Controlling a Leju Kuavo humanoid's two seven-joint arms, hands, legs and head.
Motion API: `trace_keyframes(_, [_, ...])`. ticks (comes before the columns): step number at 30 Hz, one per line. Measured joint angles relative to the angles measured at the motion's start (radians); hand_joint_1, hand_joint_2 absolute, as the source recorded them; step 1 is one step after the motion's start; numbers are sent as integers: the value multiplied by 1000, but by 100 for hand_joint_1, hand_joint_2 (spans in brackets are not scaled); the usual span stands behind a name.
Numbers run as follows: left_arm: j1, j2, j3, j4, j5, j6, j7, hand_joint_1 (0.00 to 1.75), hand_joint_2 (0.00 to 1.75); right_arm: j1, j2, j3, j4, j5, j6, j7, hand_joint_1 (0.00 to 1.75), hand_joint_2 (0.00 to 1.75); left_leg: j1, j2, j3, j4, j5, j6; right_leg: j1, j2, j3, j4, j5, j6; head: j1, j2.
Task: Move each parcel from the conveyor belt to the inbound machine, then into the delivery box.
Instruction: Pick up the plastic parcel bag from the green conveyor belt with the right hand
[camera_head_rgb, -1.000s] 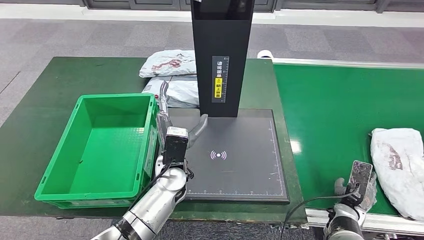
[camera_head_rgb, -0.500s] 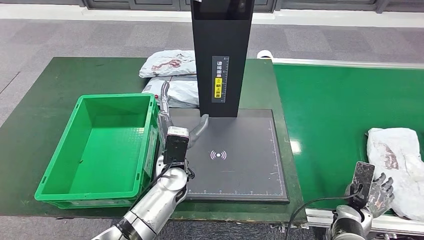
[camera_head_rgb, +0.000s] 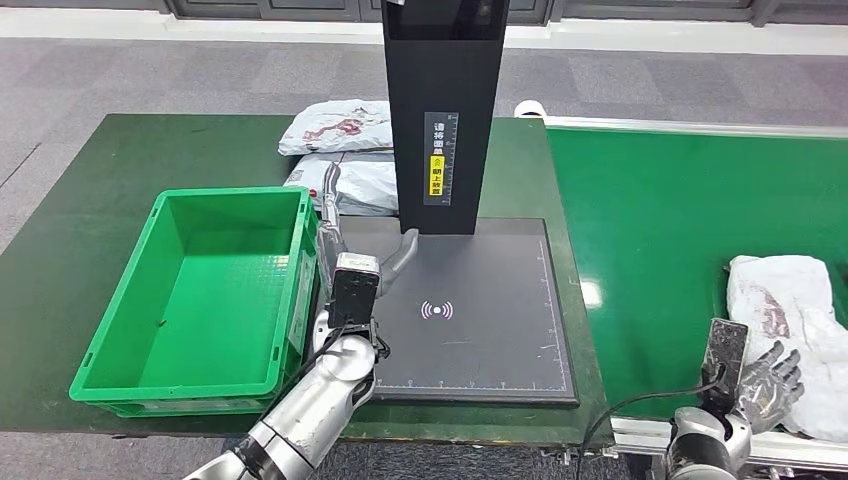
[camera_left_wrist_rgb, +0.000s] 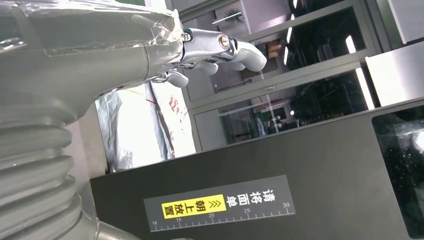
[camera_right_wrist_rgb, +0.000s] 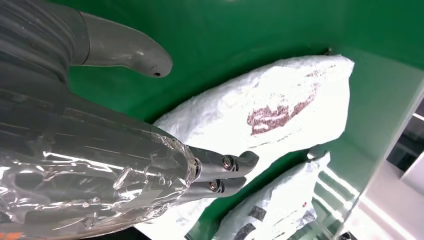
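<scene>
A white parcel (camera_head_rgb: 790, 310) with a red print lies on the green conveyor belt (camera_head_rgb: 680, 220) at the far right. My right hand (camera_head_rgb: 766, 382) is at its near left corner, fingers spread, holding nothing. In the right wrist view the thumb and fingers of that hand (camera_right_wrist_rgb: 100, 145) stand apart in front of the parcel (camera_right_wrist_rgb: 270, 115). My left hand (camera_head_rgb: 345, 245) hovers open over the left edge of the inbound machine's black plate (camera_head_rgb: 480, 340), beside the green delivery box (camera_head_rgb: 120, 370). Its fingers (camera_left_wrist_rgb: 215, 47) are extended in the left wrist view.
The machine's black tower (camera_head_rgb: 443, 110) rises at the back of the plate. Two more parcels (camera_head_rgb: 335, 125) (camera_head_rgb: 360, 185) lie behind the box, left of the tower. Another parcel (camera_right_wrist_rgb: 270, 210) with black print lies beyond the white one.
My right hand has shifted right and turned at the parcel's corner. The parcel has drifted a little left and away on the belt. The left arm has stayed put.
</scene>
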Motion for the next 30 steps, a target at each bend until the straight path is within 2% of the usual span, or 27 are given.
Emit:
trace_keyframes(15, [1,8,39,-3,5,-7,0,0,175,60,-2,101,-32,-43,-13,31,0,175,0,-1,0,0,0,0,0,0,0,0,0,0,0,0])
trace_keyframes(30, [1,10,45,-4,-4,-12,0,0,175,72,-1,118,-39,-77,-9,52,0,175,0,-1,0,0,0,0,0,0,0,0,0,0,0,0])
